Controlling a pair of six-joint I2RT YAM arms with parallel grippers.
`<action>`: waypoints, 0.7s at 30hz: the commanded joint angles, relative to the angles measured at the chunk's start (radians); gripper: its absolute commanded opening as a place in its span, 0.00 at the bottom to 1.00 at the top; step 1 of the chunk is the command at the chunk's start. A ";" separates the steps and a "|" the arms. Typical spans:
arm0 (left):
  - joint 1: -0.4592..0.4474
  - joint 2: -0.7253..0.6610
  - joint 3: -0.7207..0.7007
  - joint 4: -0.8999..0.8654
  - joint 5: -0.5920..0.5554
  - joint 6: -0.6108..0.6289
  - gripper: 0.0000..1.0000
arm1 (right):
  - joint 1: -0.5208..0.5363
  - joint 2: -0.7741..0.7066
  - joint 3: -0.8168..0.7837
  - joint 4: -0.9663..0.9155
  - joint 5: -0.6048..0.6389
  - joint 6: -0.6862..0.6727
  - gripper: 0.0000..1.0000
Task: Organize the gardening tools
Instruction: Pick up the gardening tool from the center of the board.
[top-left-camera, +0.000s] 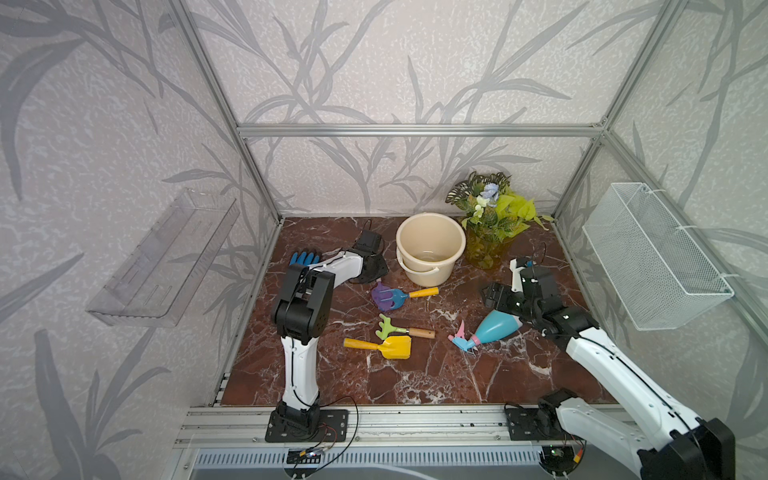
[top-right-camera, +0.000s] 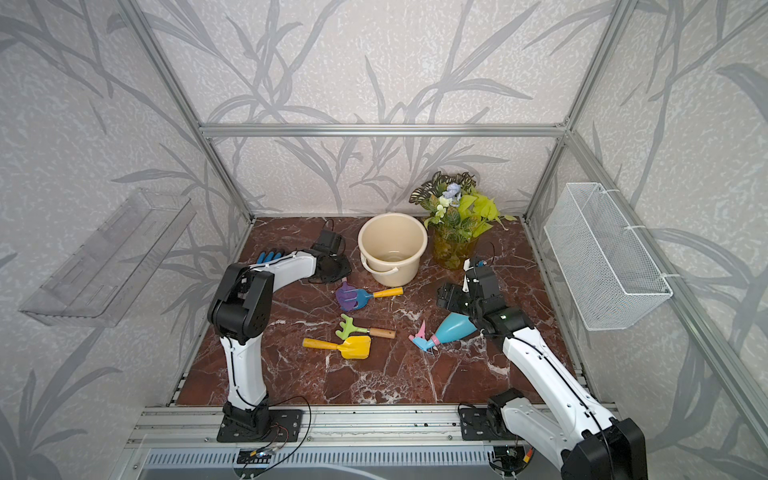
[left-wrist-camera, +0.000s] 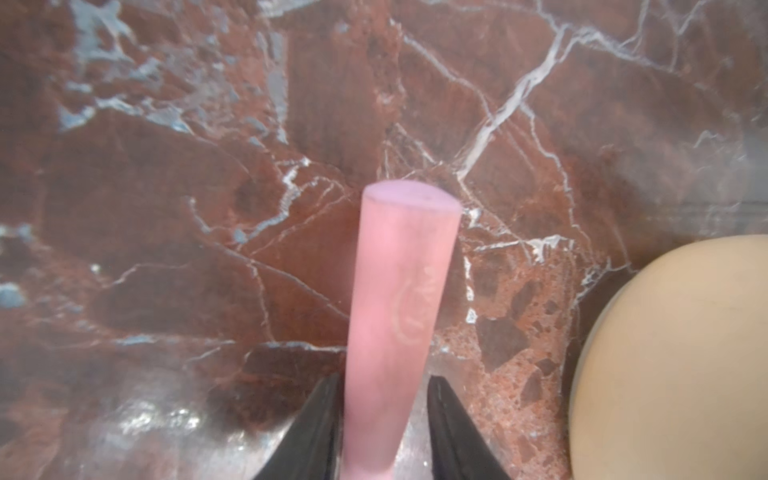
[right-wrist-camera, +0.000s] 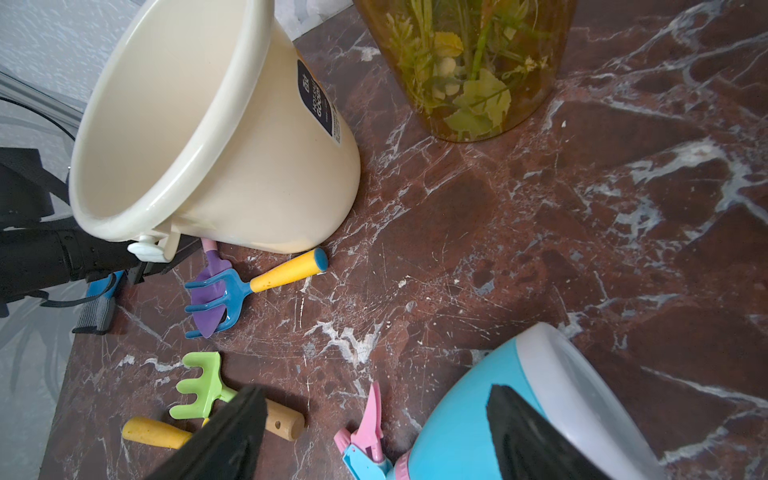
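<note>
Pink handle of the purple scoop sits btwn the left gripper's fingers, low beside the bucket. Can't tell if they're pinching it. Prob. going for that end b/c the blue fork lies across the blade. Right gripper gapes wide by the fat end of the spray bottle, which lies on its side. Rake & shovel lie loose on the marble.

The purple scoop lies under the blue fork near the cream bucket.
</note>
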 joint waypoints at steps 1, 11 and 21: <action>-0.007 0.029 0.027 -0.044 -0.023 0.017 0.37 | 0.005 -0.016 -0.009 -0.006 0.017 0.008 0.87; -0.008 0.063 0.044 -0.070 -0.044 0.037 0.32 | 0.004 -0.014 -0.017 0.008 0.016 0.017 0.87; -0.012 0.110 0.099 -0.166 -0.114 0.062 0.42 | 0.004 -0.026 -0.015 0.004 0.022 0.016 0.87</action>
